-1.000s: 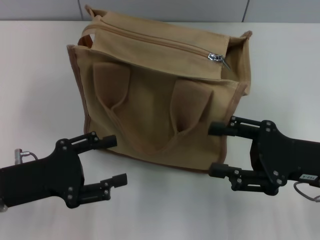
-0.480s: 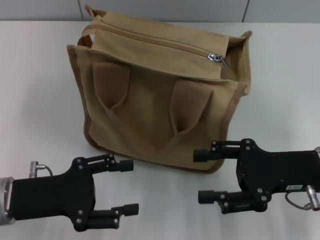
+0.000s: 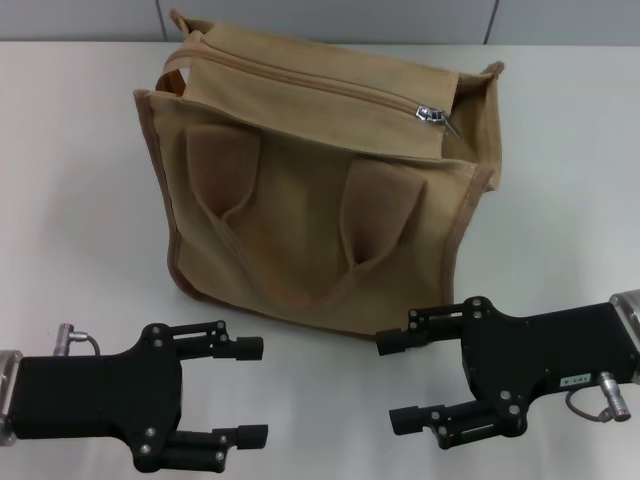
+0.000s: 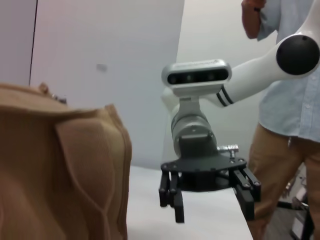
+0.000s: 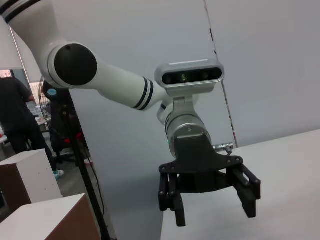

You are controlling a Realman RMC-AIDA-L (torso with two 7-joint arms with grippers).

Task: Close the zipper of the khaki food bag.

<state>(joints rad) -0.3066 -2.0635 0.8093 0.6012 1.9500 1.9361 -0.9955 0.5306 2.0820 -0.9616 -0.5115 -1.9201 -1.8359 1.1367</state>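
A khaki bag point(image 3: 310, 190) stands mid-desk toward the far edge, zipper point(image 3: 320, 88) apparently run closed to its pull. Both grippers, left point(image 3: 245, 392) and right point(image 3: 397, 382), hover released near the front edge, holding nothing.

No readable text anywhere; only a small white label point(image 3: 573, 380) on the black right gripper point(image 3: 401, 381), its print too tiny to decipher.

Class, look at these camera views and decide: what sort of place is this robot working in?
Probably a robotics lab or test room. A boxy khaki canvas food bag sits alone on a plain white table, plain pale wall panels stand behind, and a person in a light shirt stands beside the table.
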